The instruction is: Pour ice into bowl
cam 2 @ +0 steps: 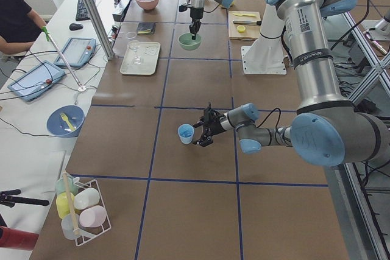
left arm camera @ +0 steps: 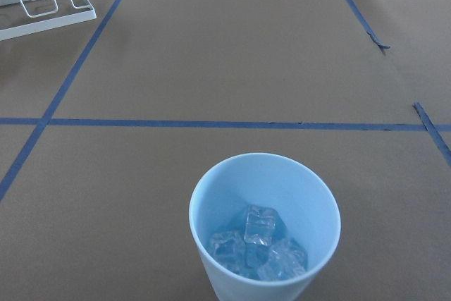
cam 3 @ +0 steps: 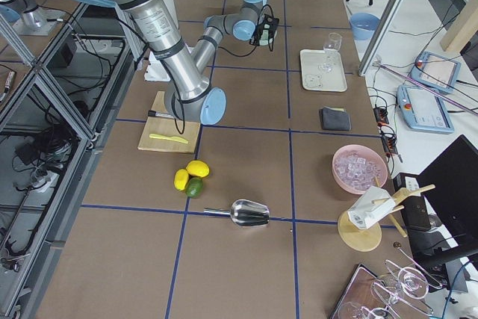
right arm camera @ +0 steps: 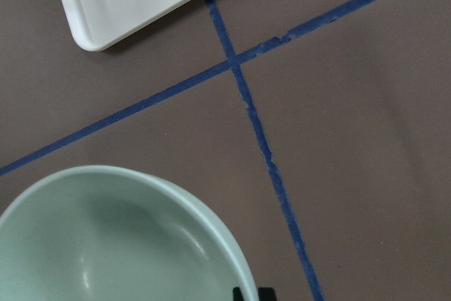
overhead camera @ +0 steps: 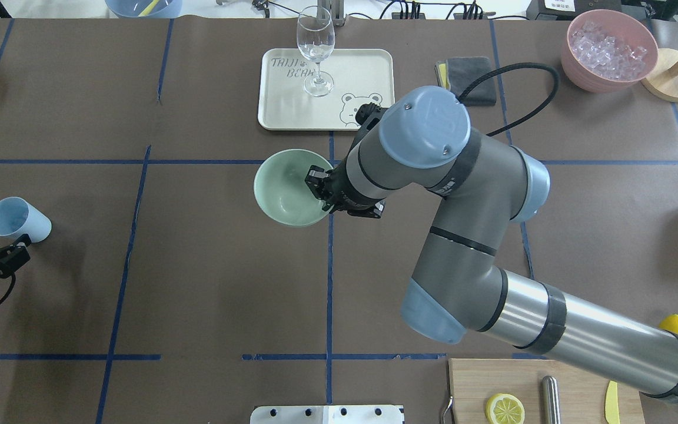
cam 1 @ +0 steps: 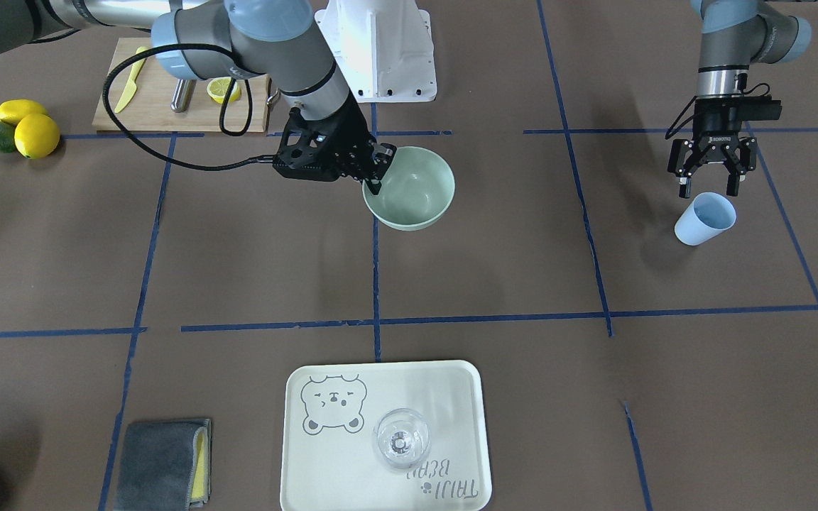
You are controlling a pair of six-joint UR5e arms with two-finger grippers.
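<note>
Wine glass (overhead camera: pixel 315 41) stands on the bear-printed tray (overhead camera: pixel 280 106) — grey cloth (overhead camera: pixel 473 73) nearby, perhaps over something yellow.

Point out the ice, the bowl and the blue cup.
ice (left arm camera: pixel 258 247), left wrist view, on the middle of the heap of cubes.
bowl (cam 1: pixel 420 186), front-facing view, on its bare inner wall.
blue cup (cam 1: pixel 690 230), front-facing view, on its outer side wall.

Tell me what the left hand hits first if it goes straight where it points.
The light blue cup holding the ice; the open left hand points right at it, seemingly just short.
</note>
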